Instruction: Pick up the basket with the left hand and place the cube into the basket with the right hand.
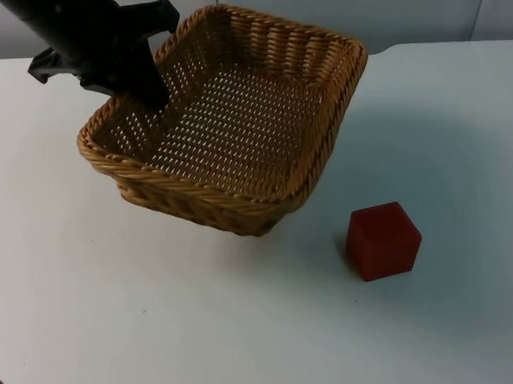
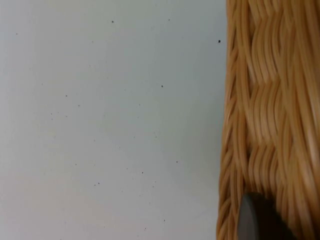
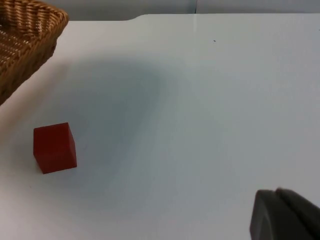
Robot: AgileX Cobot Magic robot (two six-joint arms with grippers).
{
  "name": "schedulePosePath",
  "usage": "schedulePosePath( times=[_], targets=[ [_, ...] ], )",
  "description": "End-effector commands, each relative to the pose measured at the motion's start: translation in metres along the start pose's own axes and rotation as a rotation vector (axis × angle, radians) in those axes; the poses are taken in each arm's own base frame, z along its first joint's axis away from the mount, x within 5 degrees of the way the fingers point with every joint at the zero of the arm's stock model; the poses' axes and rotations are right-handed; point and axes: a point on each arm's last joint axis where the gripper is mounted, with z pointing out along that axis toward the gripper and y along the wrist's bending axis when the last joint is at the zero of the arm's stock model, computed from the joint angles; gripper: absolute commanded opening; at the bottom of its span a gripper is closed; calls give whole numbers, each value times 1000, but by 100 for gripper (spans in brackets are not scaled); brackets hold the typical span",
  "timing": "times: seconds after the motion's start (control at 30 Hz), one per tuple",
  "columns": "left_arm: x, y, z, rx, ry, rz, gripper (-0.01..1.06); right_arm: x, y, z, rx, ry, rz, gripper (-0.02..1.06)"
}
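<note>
From the top camera, the wicker basket [image 1: 235, 124] sits in the upper middle of the frame, its far corner close to the table's [image 1: 90, 324] back edge by the grey partition wall [image 1: 384, 1]. The left gripper [image 1: 141, 86] reaches in from the upper left and pinches the basket's left rim, one finger inside the wall. The basket looks tipped, its near corner low toward the table. The red cube [image 1: 382, 240] stands on the table at lower right of centre, apart from the basket's near corner. Bare white surface runs around the cube on the right, in front and to the lower left.

In the left wrist view, the basket's woven rim [image 2: 270, 120] runs alongside bare table [image 2: 100, 125], with a black fingertip [image 2: 255, 220] pressed against the weave.

In the right wrist view, the cube [image 3: 55, 147] rests on the table with the basket's corner [image 3: 27, 35] beyond it, a gap between them. The table's far edge meets the wall behind. The right gripper's black fingertip [image 3: 280, 215] hangs well apart from the cube; the gripper is shut.
</note>
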Motion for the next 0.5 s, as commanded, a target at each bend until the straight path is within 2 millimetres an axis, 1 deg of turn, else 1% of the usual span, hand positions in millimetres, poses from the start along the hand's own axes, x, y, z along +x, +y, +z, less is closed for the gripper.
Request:
schedulePosePath(
  times=[0.0, 0.13, 0.27, 0.3, 0.43, 0.47],
  targets=[
    [-5, -7, -10, 26, -41, -9, 0, 0, 0, 0, -1, -14, -4, 0],
    [-5, -7, -10, 25, -42, -9, 0, -4, 0, 0, 2, -56, -3, 0],
    [-5, -7, -10, 25, -42, -9, 0, -16, 1, -2, -17, -184, 19, 0],
    [-5, -7, -10, 25, -42, -9, 0, -16, 1, -2, -17, -184, 19, 0],
    [-5, -7, -10, 25, -42, -9, 0, -29, 2, -5, -32, -338, 48, 0],
    [-5, -7, -10, 25, -42, -9, 0, -29, 2, -5, -32, -338, 48, 0]
  ],
)
